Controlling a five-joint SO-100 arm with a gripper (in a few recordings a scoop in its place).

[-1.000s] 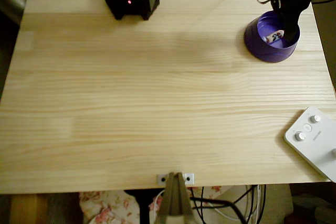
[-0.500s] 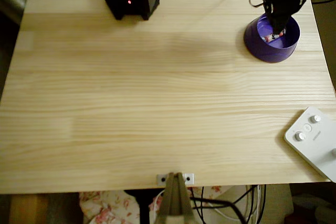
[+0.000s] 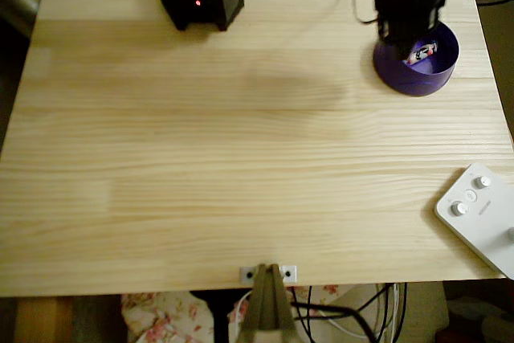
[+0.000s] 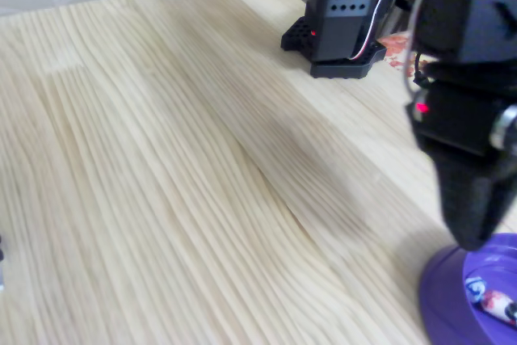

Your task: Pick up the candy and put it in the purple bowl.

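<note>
Candy is lying loose on the light violet floor of the purple bowl, which is sitting near the far right corner of the table in the overhead view; in the fixed view the sweet is showing at the bottom right, inside the bowl's rim. Judging by its small size and twisted wrapper, it is probably handling as something very light, with a firm core and a crinkly, somewhat slippery skin; a pinch across the middle of the body looks safer than one on the thin twisted ends, which would likely fold or slide out. The gripper is hanging dark above the bowl's left edge in the overhead view, beside the candy rather than over it, and nothing is visibly sitting between its fingers. Those fingers are pressed together, though both views are showing them only as a black mass. By these pictures the sweet is resting where the task wants it.
</note>
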